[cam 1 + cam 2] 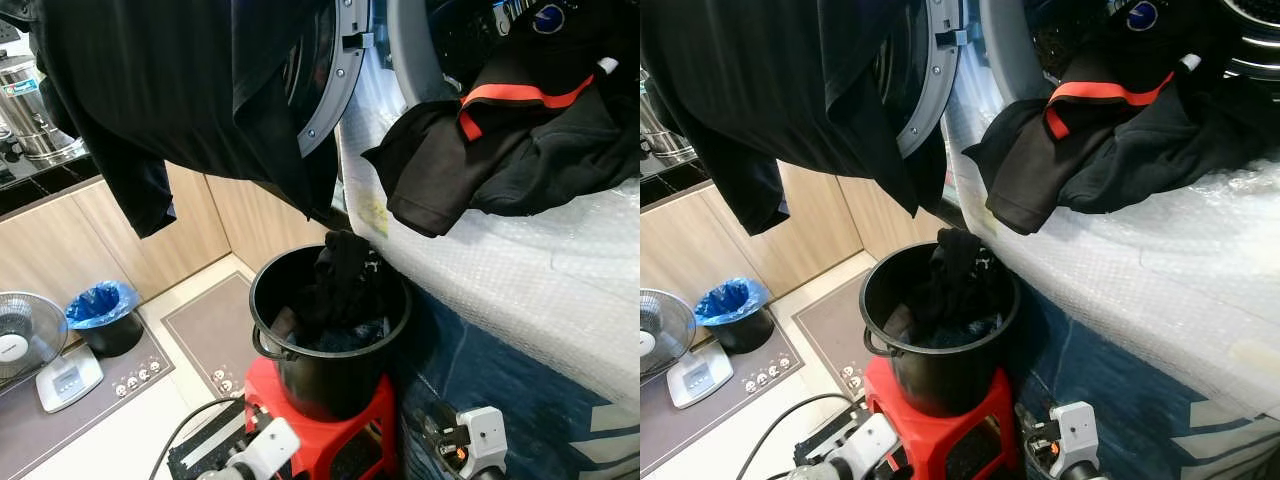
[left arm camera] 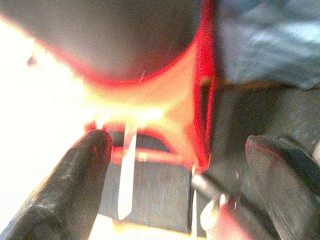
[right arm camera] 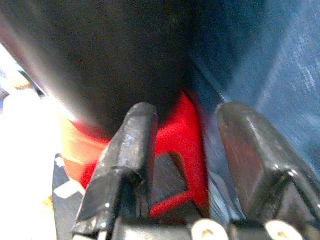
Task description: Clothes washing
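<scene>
Closest to the head camera are the two white wrists at the bottom edge, left arm (image 1: 262, 452) and right arm (image 1: 478, 432), both hanging low beside the red stool (image 1: 300, 418). On that stool sits the black bucket (image 1: 330, 375) with dark clothes (image 1: 338, 285) heaped inside, one piece poking up over the rim. Right above it the washing machine door (image 1: 325, 85) stands open with a black garment (image 1: 170, 90) draped over it, and a black and orange shirt (image 1: 520, 140) lies on the bubble-wrapped top (image 1: 500, 270) by the drum.

Left wrist view: the left gripper (image 2: 180, 180) has its fingers wide apart, nothing between them, aimed at the stool's legs under the bucket.

Right wrist view: the right gripper (image 3: 187, 150) is also spread and empty, pointing at the bucket's wall where it meets the blue-wrapped machine front (image 3: 260, 60).

My guess, next is pulling laundry out of the bucket. I'd raise an arm over the rim first, come straight down on that sticking-up piece, and pinch a thick fold so it doesn't slip on the way to the drum.
</scene>
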Robot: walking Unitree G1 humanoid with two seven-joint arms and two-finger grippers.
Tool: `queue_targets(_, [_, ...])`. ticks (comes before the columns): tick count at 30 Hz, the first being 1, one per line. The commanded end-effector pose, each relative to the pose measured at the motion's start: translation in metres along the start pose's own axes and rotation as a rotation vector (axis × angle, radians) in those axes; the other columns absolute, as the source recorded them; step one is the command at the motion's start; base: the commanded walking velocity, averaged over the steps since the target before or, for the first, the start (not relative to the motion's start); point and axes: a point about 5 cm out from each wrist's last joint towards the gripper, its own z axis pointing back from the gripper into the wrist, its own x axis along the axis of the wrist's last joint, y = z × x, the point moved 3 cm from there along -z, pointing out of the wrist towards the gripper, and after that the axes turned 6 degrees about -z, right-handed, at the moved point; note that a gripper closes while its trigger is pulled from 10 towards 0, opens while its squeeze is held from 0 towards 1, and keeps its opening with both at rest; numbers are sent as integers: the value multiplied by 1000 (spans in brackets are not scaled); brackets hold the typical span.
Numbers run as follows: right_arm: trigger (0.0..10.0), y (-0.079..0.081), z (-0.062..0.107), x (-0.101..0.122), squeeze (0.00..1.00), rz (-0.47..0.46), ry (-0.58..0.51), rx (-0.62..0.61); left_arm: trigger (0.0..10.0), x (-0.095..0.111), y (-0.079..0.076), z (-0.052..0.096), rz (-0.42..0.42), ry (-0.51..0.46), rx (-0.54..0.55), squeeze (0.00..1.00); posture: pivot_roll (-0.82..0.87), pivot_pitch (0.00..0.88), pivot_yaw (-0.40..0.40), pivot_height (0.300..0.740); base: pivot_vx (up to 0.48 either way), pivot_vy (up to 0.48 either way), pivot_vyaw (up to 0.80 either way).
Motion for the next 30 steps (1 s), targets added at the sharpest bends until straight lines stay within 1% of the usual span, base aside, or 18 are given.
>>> queue_targets(1, [10000, 1, 1, -11, 0, -10, 51, -23, 10000, -22, 3, 7, 84, 83, 49, 0, -64, 39, 115, 740, 0, 0, 0])
queue_targets(3, [10000, -3, 6, -24, 0, -21, 112, -70, 10000, -36, 4, 11, 141, 148, 89, 0, -56, 36, 106, 740, 0, 0, 0])
queue_targets(4, [10000, -3, 6, -24, 0, -21, 112, -70, 10000, -36, 4, 11, 141, 148, 89, 0, -56, 36, 106, 740, 0, 0, 0])
queue_targets(5, [10000, -6, 10, -33, 0, -33, 152, -105, 10000, -44, 2, 14, 188, 185, 106, 0, -53, 34, 102, 740, 0, 0, 0])
queue_targets(9, [10000, -10, 17, -45, 0, -36, 210, -160, 10000, -54, 0, 18, 234, 229, 133, 0, -46, 30, 93, 740, 0, 0, 0])
queue_targets(11, [10000, -12, 23, -55, 0, -58, 253, -199, 10000, -60, -3, 20, 274, 251, 141, 0, -42, 28, 88, 740, 0, 0, 0])
queue_targets(12, [10000, -12, 23, -55, 0, -58, 253, -199, 10000, -60, -3, 20, 274, 251, 141, 0, -42, 28, 88, 740, 0, 0, 0])
queue_targets(13, [10000, -14, 31, -67, 0, -77, 303, -241, 10000, -64, -5, 21, 319, 268, 153, 0, -34, 30, 81, 740, 0, 0, 0])
queue_targets(14, [10000, -14, 33, -71, 0, -87, 319, -255, 10000, -65, -5, 22, 339, 275, 159, 0, -34, 30, 81, 740, 0, 0, 0])
queue_targets(15, [10000, -14, 40, -80, 0, -94, 359, -284, 10000, -68, -7, 23, 349, 300, 169, 0, -32, 28, 78, 740, 0, 0, 0])
queue_targets(17, [10000, -14, 41, -81, 0, -92, 367, -289, 10000, -69, -7, 23, 348, 307, 171, 0, -32, 28, 78, 740, 0, 0, 0])
queue_targets(19, [10000, -10, 43, -87, 0, -128, 382, -303, 10000, -72, -11, 24, 356, 322, 167, 0, -31, 31, 76, 740, 0, 0, 0])
queue_targets(21, [10000, -8, 43, -88, 0, -143, 384, -307, 10000, -72, -12, 24, 360, 324, 161, 0, -35, 32, 79, 740, 0, 0, 0])
queue_targets(26, [10000, -5, 42, -89, 0, -167, 381, -315, 10000, -73, -14, 25, 417, 325, 166, 0, -52, 31, 87, 740, 0, 0, 0])
queue_targets(30, [10000, 3, 39, -91, 0, -171, 386, -294, 10000, -76, -15, 26, 453, 339, 172, 0, -56, 26, 87, 740, 0, 0, 0])
